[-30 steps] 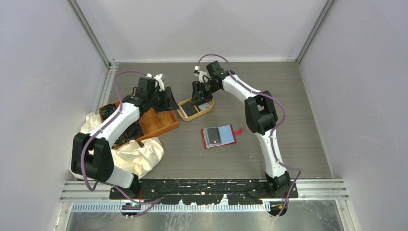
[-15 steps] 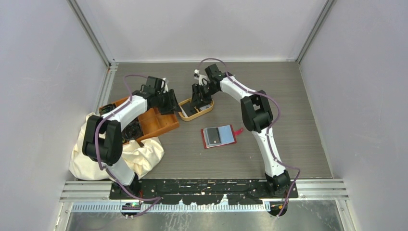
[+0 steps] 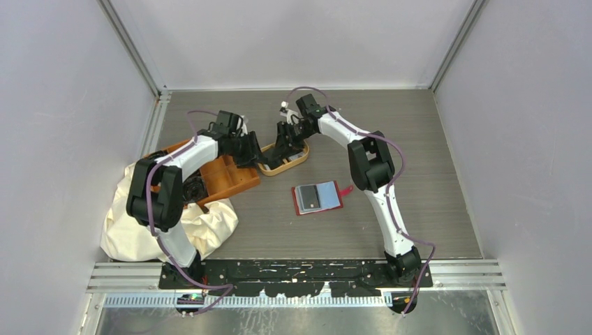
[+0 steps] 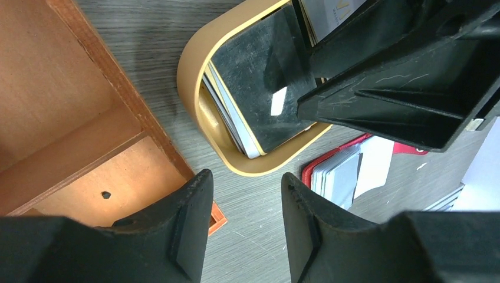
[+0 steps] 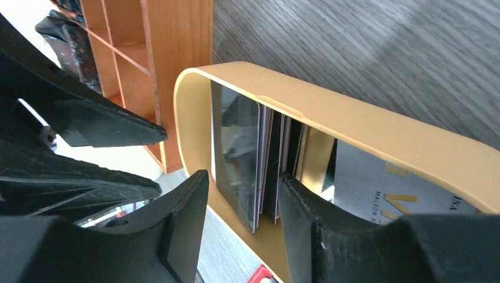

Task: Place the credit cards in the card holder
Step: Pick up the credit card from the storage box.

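Observation:
The credit cards (image 5: pixel 239 150) stand on edge as a stack in an oval tan dish (image 5: pixel 354 121); a black one (image 4: pixel 259 82) faces up in the left wrist view. My right gripper (image 5: pixel 242 203) is open and straddles the stack, one finger (image 5: pixel 306 230) inside the dish against the cards, the other by the dish wall. A gap shows on that side. My left gripper (image 4: pixel 243 197) is open and empty over bare table at the dish's near end. The red card holder (image 3: pixel 317 197) lies open, grey sleeves up, in front of the dish.
An orange compartment tray (image 3: pixel 227 178) sits just left of the dish, partly on a cream cloth bag (image 3: pixel 199 227). A white card with gold lettering (image 5: pixel 383 188) lies flat in the dish. Both grippers (image 3: pixel 269 148) crowd the dish's left end.
My left gripper has come down by the dish's left end. My right gripper has shifted slightly left and down into the dish, narrowing a little.

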